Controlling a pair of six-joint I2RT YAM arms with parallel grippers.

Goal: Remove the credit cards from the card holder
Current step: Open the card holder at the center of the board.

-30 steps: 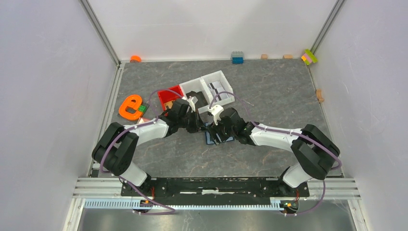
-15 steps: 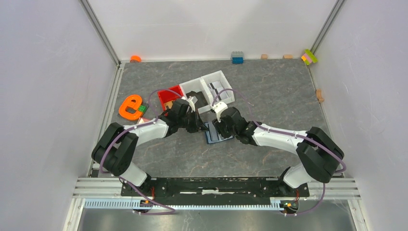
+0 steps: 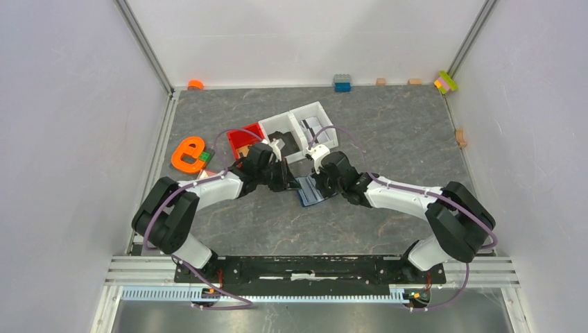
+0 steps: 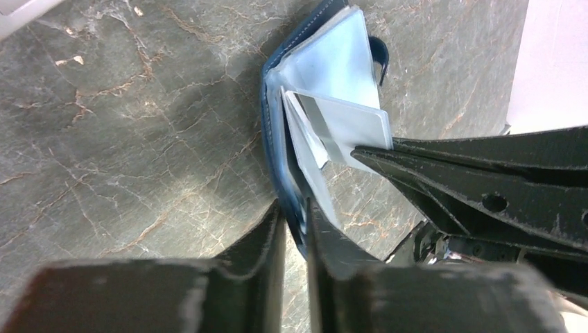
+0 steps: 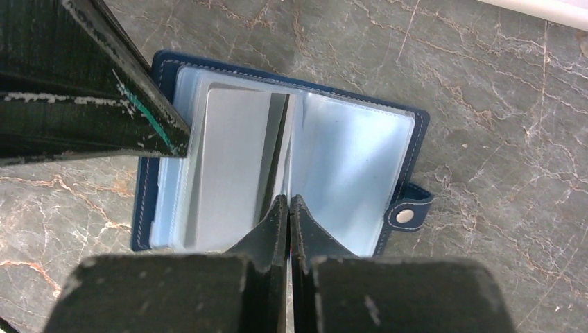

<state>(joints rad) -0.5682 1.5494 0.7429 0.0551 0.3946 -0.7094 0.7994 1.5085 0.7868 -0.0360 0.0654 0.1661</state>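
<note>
On the grey worktop (image 3: 388, 132), between the 2 arms, lies the open card holder (image 5: 360, 159). The left gripper (image 4: 292, 229) has jaws a crack wider than a moment ago, pinning the navy cover edge. The right gripper (image 5: 288, 208) has snapped its jaws from wide to fully closed on a silvery credit card (image 4: 350, 125), so pulling 1 card out looks ready to begin.

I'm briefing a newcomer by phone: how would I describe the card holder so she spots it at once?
On the grey marbled table, find the white divided tray near the middle. Just in front of it lies the card holder, spread open. It alone is navy blue with pale see-through sleeves and a snap strap.
</note>
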